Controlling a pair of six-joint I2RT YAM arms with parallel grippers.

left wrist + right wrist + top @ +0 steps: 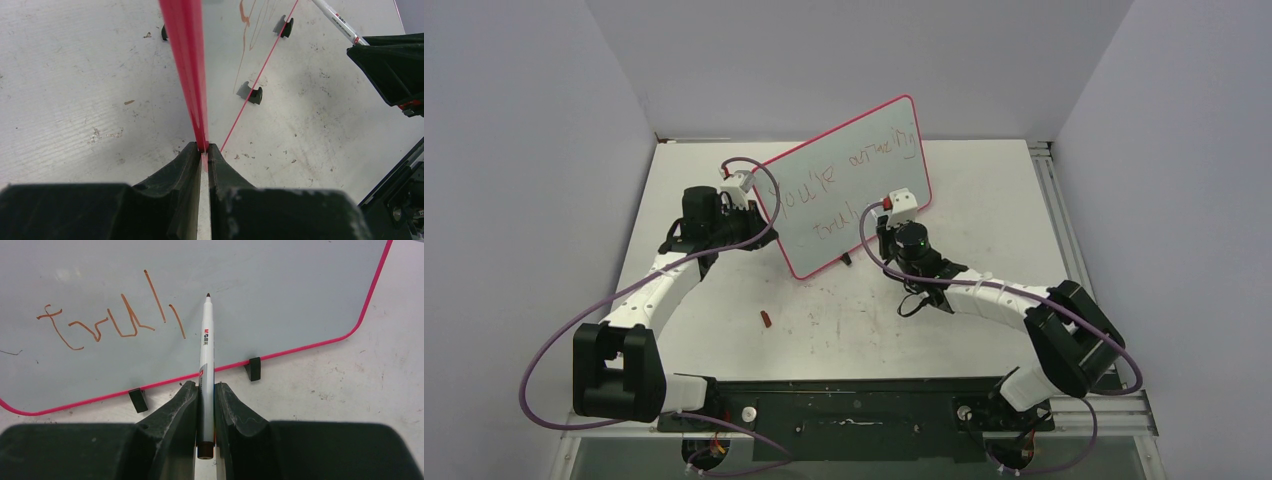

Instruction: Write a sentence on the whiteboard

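With left gripper [204, 148] pinching the whiteboard [280, 285] by its rim and right gripper [206, 386] clamping the marker [206, 340], may smudge the sentence [107, 326] or tip the whiteboard under hard pressure.

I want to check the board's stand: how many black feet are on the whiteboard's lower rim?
2. One foot sits on the whiteboard's lower rim left of the marker; the other foot right of it. The rim's far left end is in view.
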